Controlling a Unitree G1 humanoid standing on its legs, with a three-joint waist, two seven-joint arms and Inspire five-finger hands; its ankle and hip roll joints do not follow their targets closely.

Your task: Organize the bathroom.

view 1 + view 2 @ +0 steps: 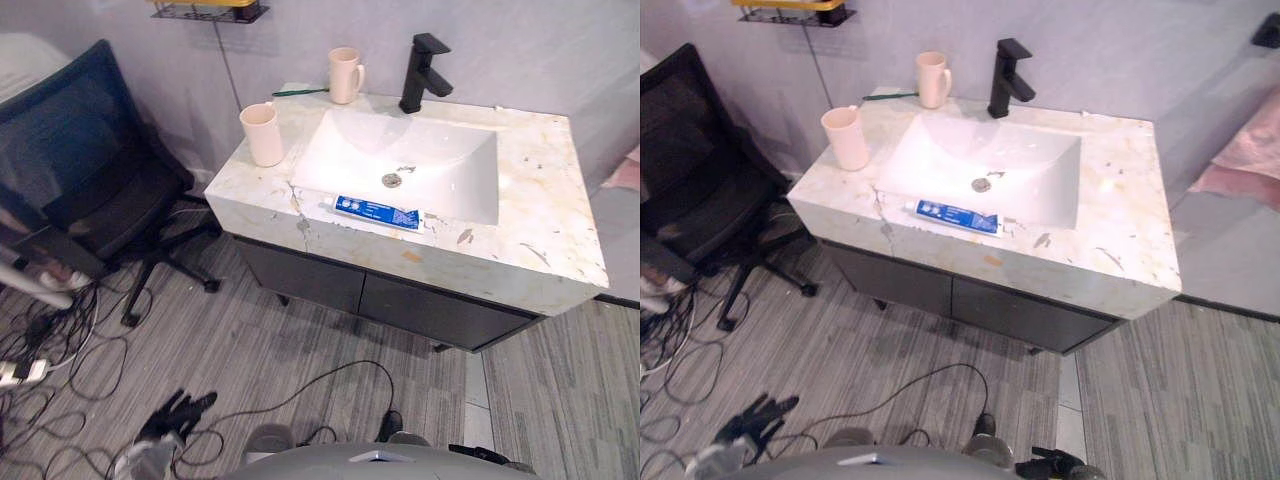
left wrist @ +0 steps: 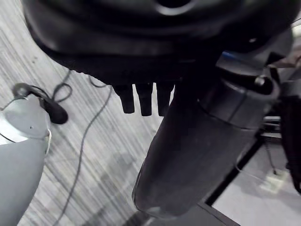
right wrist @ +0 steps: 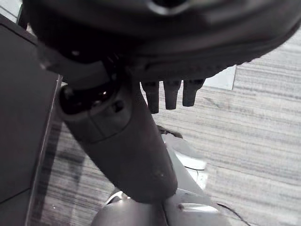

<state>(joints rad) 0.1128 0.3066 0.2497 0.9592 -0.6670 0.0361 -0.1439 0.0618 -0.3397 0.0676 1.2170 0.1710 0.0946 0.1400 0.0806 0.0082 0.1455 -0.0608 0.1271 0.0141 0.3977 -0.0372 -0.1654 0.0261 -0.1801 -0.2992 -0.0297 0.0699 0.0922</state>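
Observation:
A blue toothpaste tube (image 1: 375, 211) lies flat on the front edge of the marble counter (image 1: 545, 235), just before the white sink (image 1: 345, 150). One beige mug (image 1: 264, 134) stands at the counter's left edge. A second mug (image 1: 344, 75) stands at the back beside a green toothbrush (image 1: 300, 92) that lies on the counter. My left hand (image 1: 178, 412) hangs low near the floor, well short of the vanity, its fingers (image 2: 143, 99) straight and holding nothing. My right hand (image 1: 1052, 463) hangs low on the other side, its fingers (image 3: 171, 94) also straight and empty.
A black faucet (image 1: 424, 72) stands behind the sink. A wire wall shelf (image 1: 208, 10) hangs above the counter's left corner. A black office chair (image 1: 80, 170) stands left of the vanity over tangled cables and a power strip (image 1: 20, 372). Pink cloth (image 1: 1240, 160) hangs at the right.

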